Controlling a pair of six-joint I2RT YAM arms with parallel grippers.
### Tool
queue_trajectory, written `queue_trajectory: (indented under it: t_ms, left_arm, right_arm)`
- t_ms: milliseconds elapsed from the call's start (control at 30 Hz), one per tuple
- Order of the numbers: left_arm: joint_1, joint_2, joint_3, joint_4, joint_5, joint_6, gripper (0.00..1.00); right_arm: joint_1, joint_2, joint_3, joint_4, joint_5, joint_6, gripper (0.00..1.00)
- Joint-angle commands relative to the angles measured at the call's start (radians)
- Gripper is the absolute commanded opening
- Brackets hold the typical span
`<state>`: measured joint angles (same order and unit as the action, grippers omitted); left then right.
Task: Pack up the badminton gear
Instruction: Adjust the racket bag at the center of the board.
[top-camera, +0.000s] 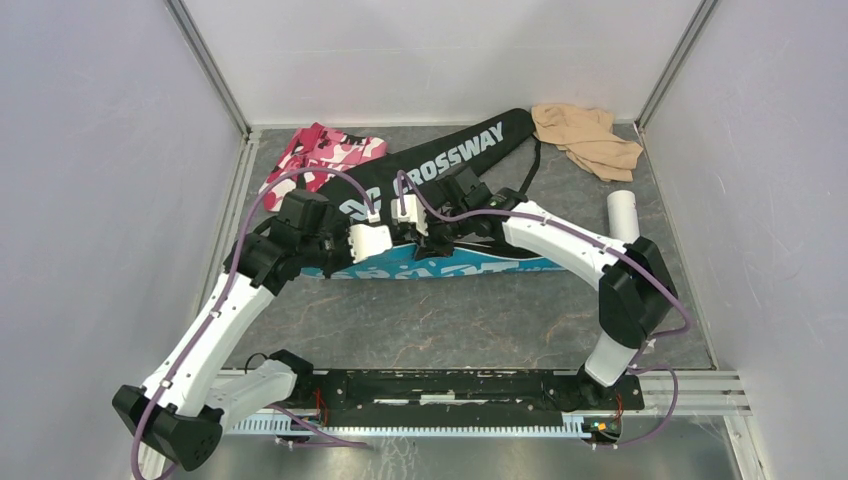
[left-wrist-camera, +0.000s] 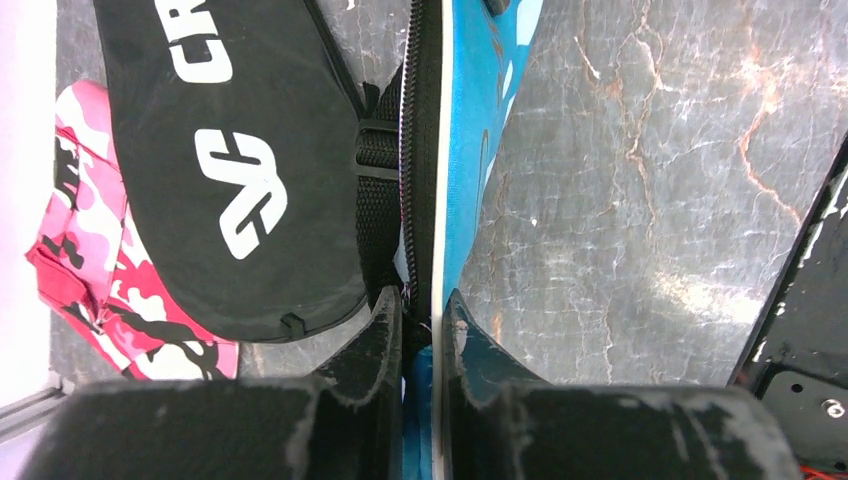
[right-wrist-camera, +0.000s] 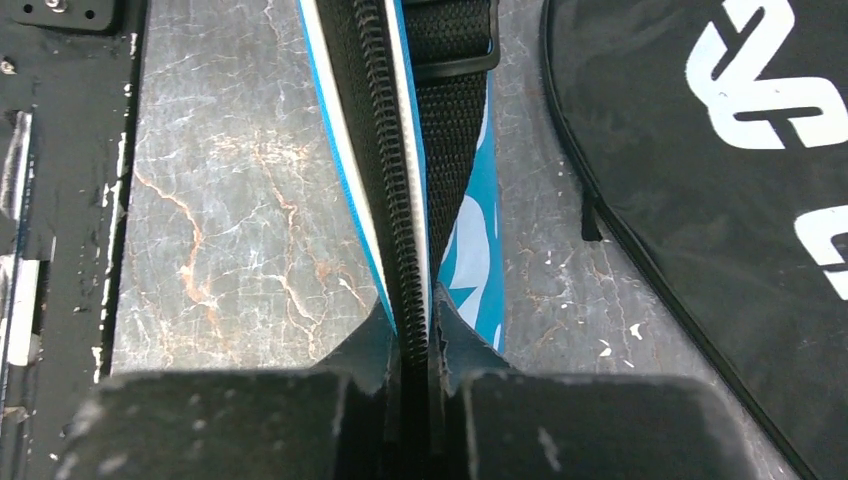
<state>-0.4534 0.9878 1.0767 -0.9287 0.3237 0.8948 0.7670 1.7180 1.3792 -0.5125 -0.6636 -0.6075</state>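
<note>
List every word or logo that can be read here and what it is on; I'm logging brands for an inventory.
"ROSSWAY": white capitals on the black racket cover in the top view; the first letter is covered.
"CR": the same print in the left wrist view, cut off by the frame edge, beside a white logo.
Blue racket cover: white lettering, mostly covered and too blurred to read.

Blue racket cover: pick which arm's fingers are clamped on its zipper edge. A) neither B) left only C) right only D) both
D: the wrist views show the left fingers and the right fingers each pinched shut on the blue racket cover along its zipper.
</note>
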Motion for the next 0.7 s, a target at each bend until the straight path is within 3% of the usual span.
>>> queue_trajectory:
  t_ms: [0,133,300,367,467,667]
  left_arm:
    - [-0.001,0.025,0.014,0.138,0.122,-0.134,0.15]
    - [0.001,0.065,0.045,0.052,0.222,-0.144,0.44]
    - [0.007,0.112,0.104,-0.022,0.296,-0.201,0.69]
    - [0.012,0.141,0.127,-0.063,0.313,-0.207,0.72]
    - [0.048,0.188,0.183,-0.184,0.342,-0.171,0.67]
    - [0.137,0.291,0.348,-0.494,0.387,0.007,0.63]
  right_arm:
    - [0.027,-0.037,-0.041,0.072,0.010,0.043,0.00]
    - [0.025,-0.100,-0.113,0.132,0.123,0.010,0.00]
    - [0.028,-0.128,-0.144,0.125,0.127,-0.020,0.00]
    - [0.028,-0.133,-0.153,0.117,0.110,-0.026,0.00]
    - [0.028,-0.136,-0.172,0.111,0.105,-0.036,0.00]
    - [0.027,-0.136,-0.196,0.102,0.099,-0.050,0.00]
